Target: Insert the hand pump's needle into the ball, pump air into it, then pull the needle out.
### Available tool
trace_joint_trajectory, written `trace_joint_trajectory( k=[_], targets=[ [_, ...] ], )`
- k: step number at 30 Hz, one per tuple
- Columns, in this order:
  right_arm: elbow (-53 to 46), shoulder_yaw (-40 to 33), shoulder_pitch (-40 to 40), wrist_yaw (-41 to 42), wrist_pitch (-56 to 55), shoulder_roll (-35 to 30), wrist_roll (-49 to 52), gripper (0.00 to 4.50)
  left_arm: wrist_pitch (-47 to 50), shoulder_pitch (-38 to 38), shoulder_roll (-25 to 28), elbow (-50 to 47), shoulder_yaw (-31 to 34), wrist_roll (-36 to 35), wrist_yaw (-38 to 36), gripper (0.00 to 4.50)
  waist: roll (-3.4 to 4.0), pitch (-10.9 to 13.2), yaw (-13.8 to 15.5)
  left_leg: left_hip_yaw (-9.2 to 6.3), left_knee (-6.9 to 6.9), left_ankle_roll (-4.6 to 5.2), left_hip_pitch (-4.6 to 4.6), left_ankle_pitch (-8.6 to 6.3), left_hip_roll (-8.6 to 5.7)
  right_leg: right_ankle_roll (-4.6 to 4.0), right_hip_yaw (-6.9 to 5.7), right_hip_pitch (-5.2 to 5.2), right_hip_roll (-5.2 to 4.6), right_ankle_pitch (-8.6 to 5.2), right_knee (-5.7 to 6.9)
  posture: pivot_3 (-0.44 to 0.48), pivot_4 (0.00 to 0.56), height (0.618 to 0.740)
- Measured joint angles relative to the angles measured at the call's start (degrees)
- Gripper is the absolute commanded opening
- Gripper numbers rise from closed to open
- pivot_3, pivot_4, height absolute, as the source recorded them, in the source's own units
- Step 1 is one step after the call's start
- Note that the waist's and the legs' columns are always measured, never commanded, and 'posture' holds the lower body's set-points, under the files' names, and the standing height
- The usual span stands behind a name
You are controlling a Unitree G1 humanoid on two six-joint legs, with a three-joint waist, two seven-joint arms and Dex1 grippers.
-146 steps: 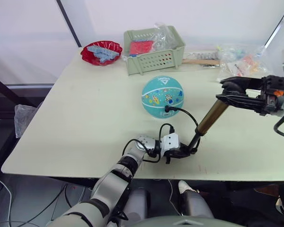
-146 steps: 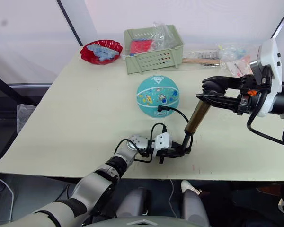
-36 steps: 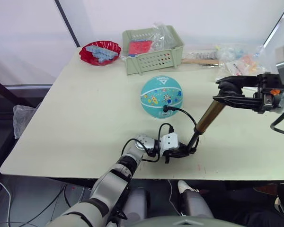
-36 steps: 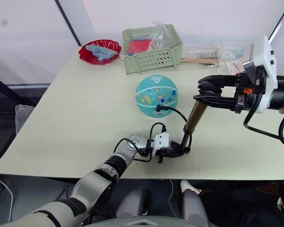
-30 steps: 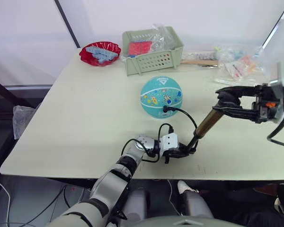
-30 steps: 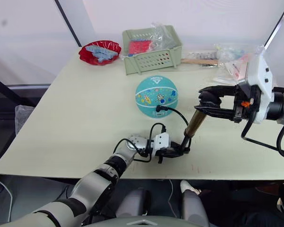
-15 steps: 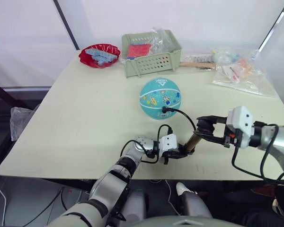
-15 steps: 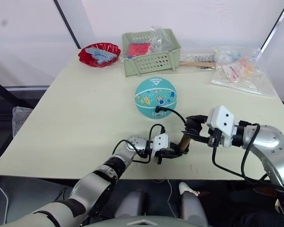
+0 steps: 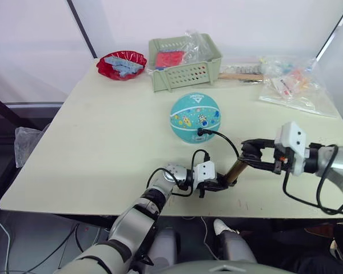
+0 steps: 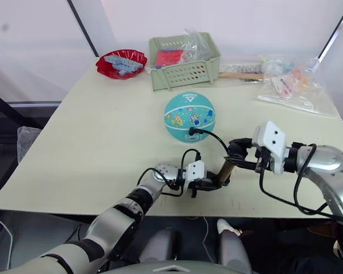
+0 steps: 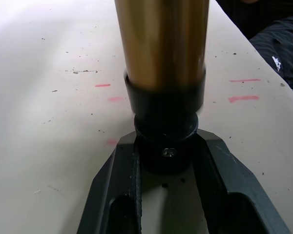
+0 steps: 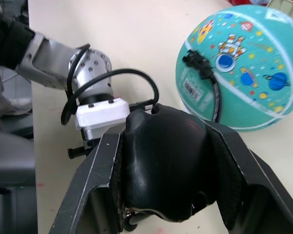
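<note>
The round teal ball [image 9: 195, 118] rests mid-table. A black fitting [image 9: 201, 132] sits pressed against its near side; the needle itself is hidden in the ball. From there a thin black hose [image 9: 228, 141] arcs to the hand pump [image 9: 235, 170], which stands tilted near the table's front edge. My left gripper [image 9: 223, 184] is shut on the pump's black bottom cap [image 11: 165, 131]. My right gripper [image 9: 252, 154] is shut on the black T-handle [image 12: 166, 165], low over the short visible stretch of brass barrel [image 11: 161, 39].
A green basket [image 9: 186, 73] with packets stands at the back, with a red bowl [image 9: 122, 63] to its left. Plastic bags [image 9: 291, 85] and a wooden stick [image 9: 240, 75] lie at the back right. The table's front edge [image 9: 177, 212] runs just below the left gripper.
Over the last second my right gripper has pushed the T-handle down toward the barrel, shortening the visible brass length. The left gripper, ball and hose fitting have stayed in place.
</note>
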Motion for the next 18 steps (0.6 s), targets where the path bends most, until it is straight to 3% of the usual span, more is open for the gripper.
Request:
trace_joint_trajectory(
  k=[8,18],
  targets=[
    [-0.48,-10.49,-7.40,1.69,11.13,-7.20,13.61,1.94,-0.01,-0.05,-0.09,0.01,0.10,-0.09,-0.26,1.03,0.07,0.26,0.02,-0.01,0.01,0.00,-0.03,0.00,0.01,0.01,-0.02,0.00,-0.05,0.00,-0.01,0.000,0.150,0.736],
    [0.99,-15.00,-13.33,1.92,16.95,-11.32,20.85,1.94,-0.02,-0.28,-0.06,0.09,0.03,-0.08,-0.26,1.03,0.17,0.32,-0.02,0.00,0.01,0.00,-0.02,0.00,0.04,0.01,-0.02,-0.01,-0.10,0.00,-0.01,0.000,0.150,0.736]
  ],
)
